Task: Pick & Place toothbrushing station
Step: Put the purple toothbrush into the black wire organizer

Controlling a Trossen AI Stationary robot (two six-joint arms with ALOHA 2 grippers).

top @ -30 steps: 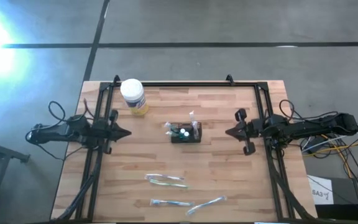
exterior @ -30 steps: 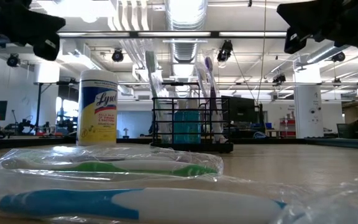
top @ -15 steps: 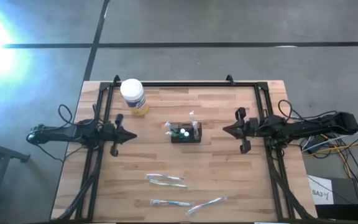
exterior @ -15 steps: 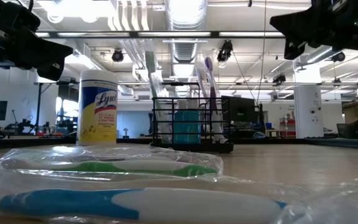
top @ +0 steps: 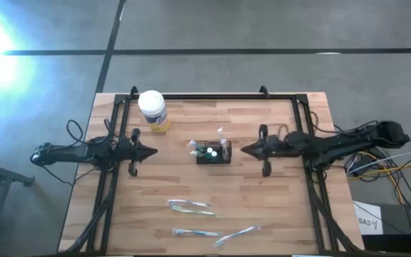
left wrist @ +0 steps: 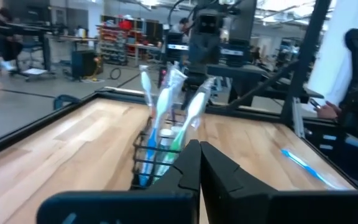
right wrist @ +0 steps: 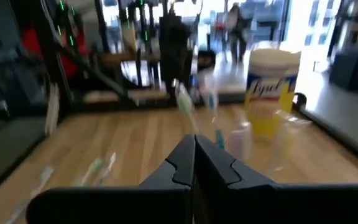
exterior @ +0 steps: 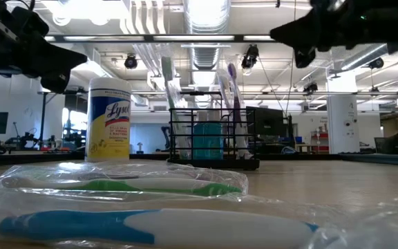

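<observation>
The left gripper (top: 152, 152) is closed, holds nothing, and sits left of the toothbrushing station (top: 213, 153). The station stands in the middle of the table (top: 277, 207). On its right the right gripper (top: 244, 149) is closed and empty too.

Grey concrete floor (top: 262, 28), ceiling lights (exterior: 206, 10)

Overhead, table-level and two facing wrist cameras, all sharing the central caddy (top: 213, 153).
</observation>
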